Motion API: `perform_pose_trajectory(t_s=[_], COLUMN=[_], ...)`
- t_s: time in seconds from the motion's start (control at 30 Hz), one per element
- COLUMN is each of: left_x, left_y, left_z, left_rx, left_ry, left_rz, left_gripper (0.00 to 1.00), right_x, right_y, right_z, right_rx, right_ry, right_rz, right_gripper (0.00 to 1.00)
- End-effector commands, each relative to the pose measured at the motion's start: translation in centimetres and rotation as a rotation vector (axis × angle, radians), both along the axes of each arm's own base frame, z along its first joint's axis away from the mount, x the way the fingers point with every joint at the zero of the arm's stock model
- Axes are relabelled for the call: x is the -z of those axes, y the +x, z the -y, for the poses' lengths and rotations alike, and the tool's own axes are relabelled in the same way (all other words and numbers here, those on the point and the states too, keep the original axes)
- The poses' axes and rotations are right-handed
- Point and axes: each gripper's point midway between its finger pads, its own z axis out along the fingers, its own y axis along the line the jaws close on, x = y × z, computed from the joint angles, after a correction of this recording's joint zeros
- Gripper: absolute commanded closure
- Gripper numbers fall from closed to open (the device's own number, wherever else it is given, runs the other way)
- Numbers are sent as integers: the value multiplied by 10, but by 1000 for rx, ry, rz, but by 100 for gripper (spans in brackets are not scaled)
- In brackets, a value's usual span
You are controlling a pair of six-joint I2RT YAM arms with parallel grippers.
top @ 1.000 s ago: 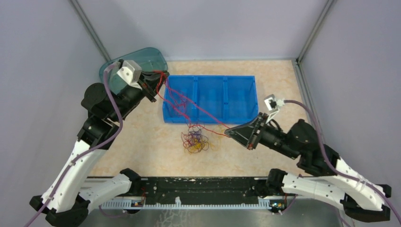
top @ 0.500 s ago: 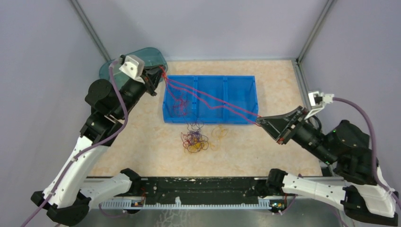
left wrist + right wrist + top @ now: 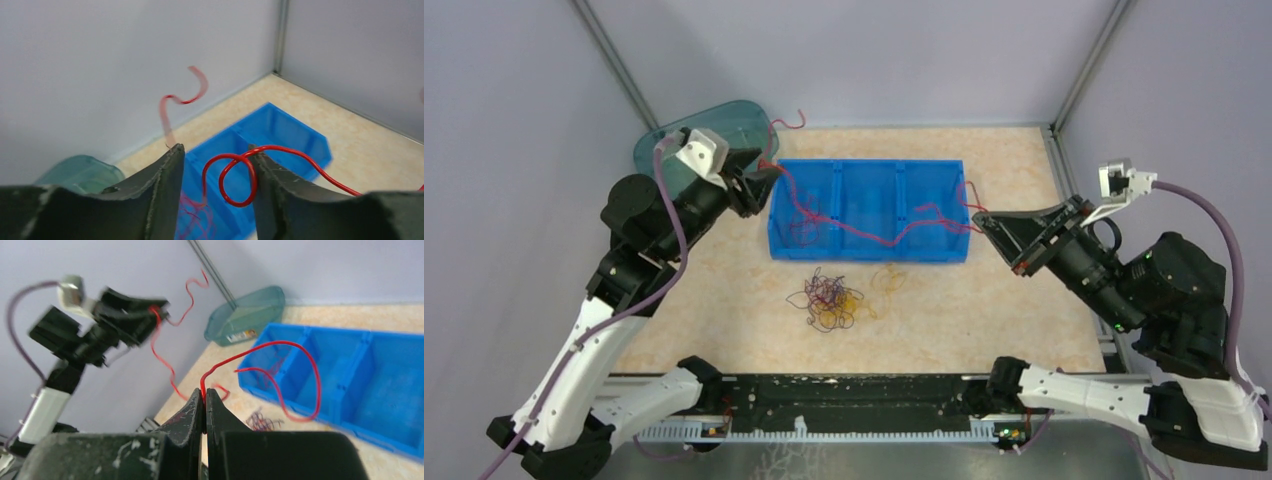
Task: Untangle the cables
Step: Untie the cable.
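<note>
ok so the left hand (image 3: 215,152) just let go. A moment ago it was pinched on the red cable (image 3: 239,204), and the two arms had it pulled in a tight straight line across the blue bin (image 3: 864,163). Now its fingers stand apart and the cable has gone limp. A curl of it hangs loose in the gap between those fingers, maybe leaning on one of them, but nothing is squeezing it. The free end has sprung up past the hand and curls in the air near the teal lid (image 3: 734,118) in the back left corner.

The right hand (image 3: 204,392) is together, clamped on the other end of that red cable, up off the worktop (image 3: 724,300) just past the bin's right end. It has swung further back and right than it was a second ago. Between the two hands the cable sags in waves into the bin's compartments, with a red squiggle down in the left one.

The tangle (image 3: 829,300) sits on the worktop just in front of the bin, with dark purple, red and yellow-orange bits knotted together. From here the held cable no longer seems to run down into it. My read is that this one is pulled free of the clump, and the release means it's about to get dropped in the bin. Fair knot left to pick apart though
</note>
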Motion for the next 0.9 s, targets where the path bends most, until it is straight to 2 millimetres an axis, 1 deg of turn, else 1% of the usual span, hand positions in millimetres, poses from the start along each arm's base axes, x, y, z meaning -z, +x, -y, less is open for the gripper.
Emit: perform_pose_trajectory(t_s=[0.0,0.03,0.1,0.13,0.17,0.27,0.37,0.47,0.63,0.7,0.87], left_x=[48,55,67,71,74,80,83,85,90,90,84], left_y=[-38,-49,-64,-68,-71,-76,-82,-89,-109,-114,-119], left_z=[35,42,49,51,52,53,56,58,64,67,72], left_rx=[278,346,430,459,473,505,547,585,710,751,804], left_ry=[23,31,34,45,56,100,127,127,139,139,121], left_rz=[-184,-213,-268,-283,-294,-315,-331,-331,-316,-310,-264], left_gripper=[32,23,7,2,0,0,2,5,5,3,1], right_x=[-77,-86,-101,-111,-117,-129,-133,-139,-148,-150,-154], right_y=[-2,-1,0,-1,-1,2,6,9,9,8,6], right_z=[-14,-21,-35,-38,-45,-60,-70,-75,-81,-83,-89], right_rx=[-45,-60,-90,-101,-115,-140,-144,-142,-154,-162,-186], right_ry=[152,156,152,158,154,142,130,133,144,148,165], right_rz=[187,207,235,250,260,283,294,309,327,334,339], right_gripper=[100,100,100,100,100,100,100,100,100,100,100])
